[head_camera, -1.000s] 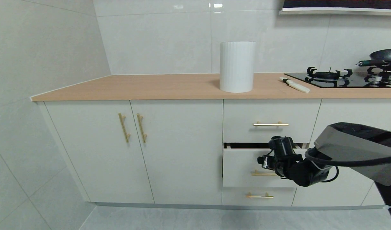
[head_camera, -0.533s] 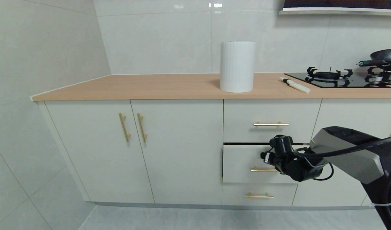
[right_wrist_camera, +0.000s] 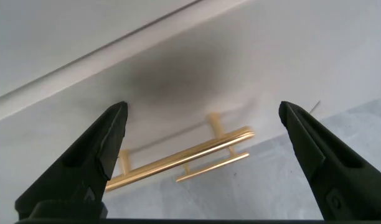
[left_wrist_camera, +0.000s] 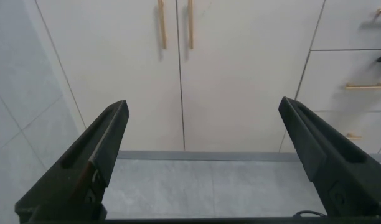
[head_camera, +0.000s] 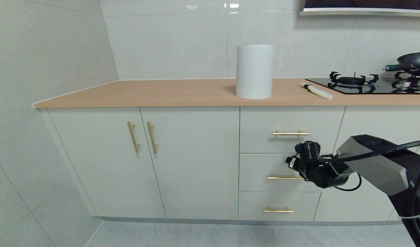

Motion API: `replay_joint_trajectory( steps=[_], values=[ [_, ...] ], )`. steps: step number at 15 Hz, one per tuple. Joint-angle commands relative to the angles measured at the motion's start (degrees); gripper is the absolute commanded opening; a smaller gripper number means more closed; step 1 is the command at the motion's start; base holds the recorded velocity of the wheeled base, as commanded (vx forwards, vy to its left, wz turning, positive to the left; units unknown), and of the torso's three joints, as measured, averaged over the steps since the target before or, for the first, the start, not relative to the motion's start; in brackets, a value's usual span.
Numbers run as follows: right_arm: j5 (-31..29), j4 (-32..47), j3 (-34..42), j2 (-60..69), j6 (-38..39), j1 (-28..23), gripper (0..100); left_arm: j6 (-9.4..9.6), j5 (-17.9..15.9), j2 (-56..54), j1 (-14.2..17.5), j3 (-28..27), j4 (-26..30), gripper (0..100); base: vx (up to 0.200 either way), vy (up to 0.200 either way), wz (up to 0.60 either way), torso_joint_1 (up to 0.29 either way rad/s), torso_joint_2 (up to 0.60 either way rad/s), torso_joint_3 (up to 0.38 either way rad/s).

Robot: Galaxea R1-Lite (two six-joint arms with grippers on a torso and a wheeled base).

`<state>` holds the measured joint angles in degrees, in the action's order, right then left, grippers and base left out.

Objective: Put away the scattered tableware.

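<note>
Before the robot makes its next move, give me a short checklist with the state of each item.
1. Middle drawer closed flush: ok.
2. Right hand open and empty, facing the drawer handle: ok.
3. Right hand clear of that handle: ok.
4. Left hand open and empty: ok.
5. Counter free of tableware: not ok, a pale utensil lies beside the stove.
</note>
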<state>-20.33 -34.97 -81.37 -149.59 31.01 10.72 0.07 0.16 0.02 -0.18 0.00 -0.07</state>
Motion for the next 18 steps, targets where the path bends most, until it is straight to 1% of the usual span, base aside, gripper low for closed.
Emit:
replay_joint_trajectory(
  steps=[1,6,9,10,11,12,14,15,16,17,18],
  values=[
    [0.03,0.08,-0.28,0.00,0.10,-0.08,100,0.01,0.02,-0.02,0.01,0.00,-0.01,100,0.000,0.000,0.00,0.000,0.00,0.000],
    [-0.06,0.52,0.86,1.14,0.19,0.01,100,0.01,0.02,-0.02,0.01,0.00,-0.01,100,0.000,0.000,0.00,0.000,0.00,0.000],
    [0.03,1.84,5.96,6.33,0.10,0.01,100,0.01,0.02,-0.02,0.01,0.00,-0.01,100,0.000,0.000,0.00,0.000,0.00,0.000],
    [0.03,1.84,12.38,13.62,0.01,0.01,100,0.01,0.02,-0.02,0.01,0.00,-0.01,100,0.000,0.000,0.00,0.000,0.00,0.000],
    [0.03,1.84,13.34,14.85,-0.08,0.10,100,0.01,0.02,-0.02,0.01,0.00,-0.01,100,0.000,0.000,0.00,0.000,0.00,0.000],
    [-0.41,1.84,20.38,25.40,-0.34,0.36,100,-0.07,0.02,-0.02,0.01,0.00,-0.01,100,0.000,0.000,0.00,0.000,0.00,0.000],
    [-0.94,1.84,27.58,38.15,-0.95,0.27,100,-0.07,0.02,-0.02,0.01,0.00,-0.01,100,0.000,0.000,0.00,0.000,0.00,0.000],
    [-2.69,1.75,31.36,44.30,-2.89,0.10,100,0.01,0.02,-0.02,0.01,0.00,-0.01,100,0.000,0.000,0.00,0.000,0.00,0.000],
    [-4.89,1.31,37.43,52.56,-5.79,0.01,100,0.01,0.02,-0.02,0.01,0.00,-0.01,100,0.000,0.000,0.00,0.000,0.00,0.000],
    [-5.42,1.31,42.44,60.03,-8.07,0.01,100,0.01,0.02,-0.02,0.01,0.00,-0.01,100,0.000,0.000,0.00,0.000,0.00,0.000],
    [-5.42,1.40,45.69,64.95,-9.92,0.01,100,0.01,0.02,-0.02,0.01,0.00,-0.01,100,0.000,0.000,0.00,0.000,0.00,0.000]
  ],
)
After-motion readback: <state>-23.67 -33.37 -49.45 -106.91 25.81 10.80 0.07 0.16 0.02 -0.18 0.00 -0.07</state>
